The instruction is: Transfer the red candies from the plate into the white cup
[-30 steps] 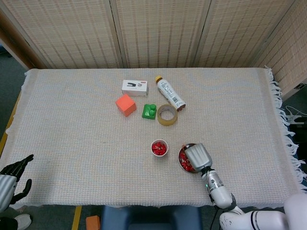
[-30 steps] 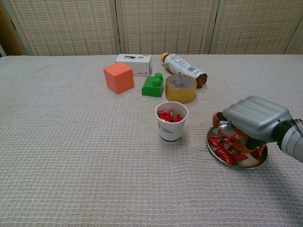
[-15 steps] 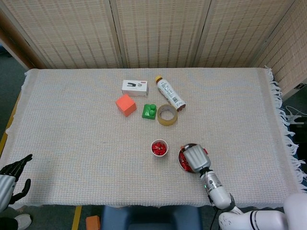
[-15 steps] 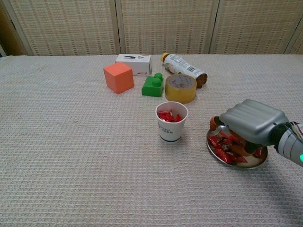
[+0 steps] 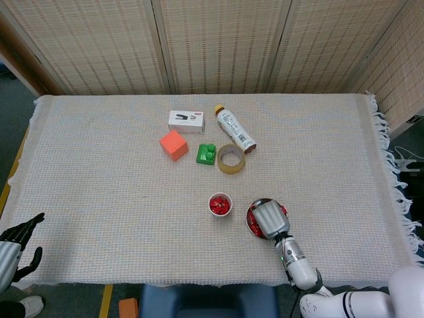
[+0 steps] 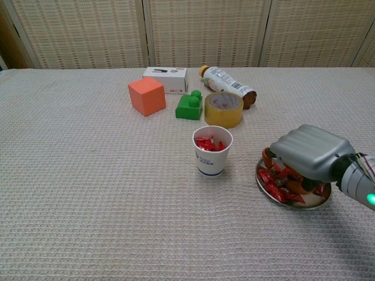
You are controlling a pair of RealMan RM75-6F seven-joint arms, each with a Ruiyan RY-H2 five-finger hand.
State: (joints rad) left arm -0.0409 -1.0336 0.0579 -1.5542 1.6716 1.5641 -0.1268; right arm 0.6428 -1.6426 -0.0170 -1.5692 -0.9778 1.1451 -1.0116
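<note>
The step in hand was judged to be a pick-up from the plate (image 6: 293, 202). The right hand (image 6: 309, 153) was lowered over the plate, which lay just to the right of the white cup (image 6: 212, 151), its fingers (image 6: 280, 165) curled down among the red candies (image 6: 275, 191). Whether a candy was actually pinched could not be told, since the fingertips were hidden under the palm. Some candies were already seen inside the cup, while a good number were left on the plate, so the task was judged to be partly done.

The next move would call for the fingers to be closed on a candy, the hand to be raised clear of the plate's rim, and then carried left over the cup's mouth without the cup being knocked.

The left hand (image 5: 16, 246) was seen far left of the cup, at the edge of the surface (image 5: 99, 172), fingers spread and nothing held.

A small blue mark was printed on the cup, but it could not be read.
</note>
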